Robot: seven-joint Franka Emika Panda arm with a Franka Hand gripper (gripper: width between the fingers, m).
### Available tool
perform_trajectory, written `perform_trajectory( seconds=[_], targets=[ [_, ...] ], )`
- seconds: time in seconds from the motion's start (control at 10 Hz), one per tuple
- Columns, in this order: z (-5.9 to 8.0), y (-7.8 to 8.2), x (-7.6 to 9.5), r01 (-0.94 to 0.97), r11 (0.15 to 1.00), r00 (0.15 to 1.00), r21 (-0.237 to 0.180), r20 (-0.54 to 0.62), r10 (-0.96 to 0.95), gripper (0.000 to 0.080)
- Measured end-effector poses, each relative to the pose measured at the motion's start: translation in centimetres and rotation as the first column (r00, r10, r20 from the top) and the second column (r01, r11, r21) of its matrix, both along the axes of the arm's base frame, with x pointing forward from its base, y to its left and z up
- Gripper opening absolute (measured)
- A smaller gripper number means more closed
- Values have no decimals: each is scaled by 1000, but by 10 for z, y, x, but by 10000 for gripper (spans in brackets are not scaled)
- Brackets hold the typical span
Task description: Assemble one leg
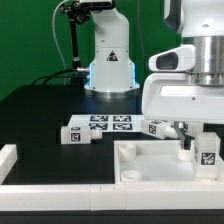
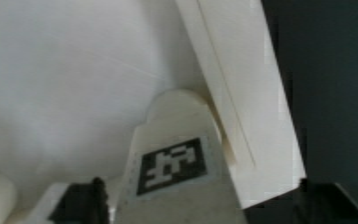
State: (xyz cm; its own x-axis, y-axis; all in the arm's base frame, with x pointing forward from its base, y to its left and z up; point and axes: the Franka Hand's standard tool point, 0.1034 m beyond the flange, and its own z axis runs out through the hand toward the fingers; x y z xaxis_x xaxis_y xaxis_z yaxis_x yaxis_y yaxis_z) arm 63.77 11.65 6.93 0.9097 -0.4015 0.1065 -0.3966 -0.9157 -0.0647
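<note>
Standing upright between the gripper [image 1: 198, 150] fingers, not yet held, the leg [image 2: 176, 150] stands in the panel [image 1: 150, 158] corner.

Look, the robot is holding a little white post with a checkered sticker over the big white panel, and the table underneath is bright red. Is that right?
Not quite: the table is black, not red, as the exterior view shows. Nor is the post held yet: the end effector is closing on the small chunky white plastic leg with its black-and-white square tag in the corner of the large white square panel with a raised rim.
</note>
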Motion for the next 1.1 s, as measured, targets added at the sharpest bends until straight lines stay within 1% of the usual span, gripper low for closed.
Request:
perform_trajectory(
  seconds=[0.1,0.3,0.4,0.5,0.6,0.8,0.9,1.0,1.1],
  targets=[
    [0,0,0,64,998,998,8,-1,-64,286],
    [0,0,0,198,980,980,24,-6,-198,287],
    [0,0,0,341,939,940,39,-13,-341,287],
    [-1,1,-1,479,876,878,49,-31,-478,287],
    [-1,2,0,595,803,804,48,-60,-592,287],
    [-1,3,2,832,549,555,79,-88,-827,287],
    [-1,3,2,905,413,423,107,-97,-901,287],
    [-1,2,2,934,337,351,122,-121,-929,287],
    [-1,2,3,946,301,315,122,-127,-940,313]
  ],
)
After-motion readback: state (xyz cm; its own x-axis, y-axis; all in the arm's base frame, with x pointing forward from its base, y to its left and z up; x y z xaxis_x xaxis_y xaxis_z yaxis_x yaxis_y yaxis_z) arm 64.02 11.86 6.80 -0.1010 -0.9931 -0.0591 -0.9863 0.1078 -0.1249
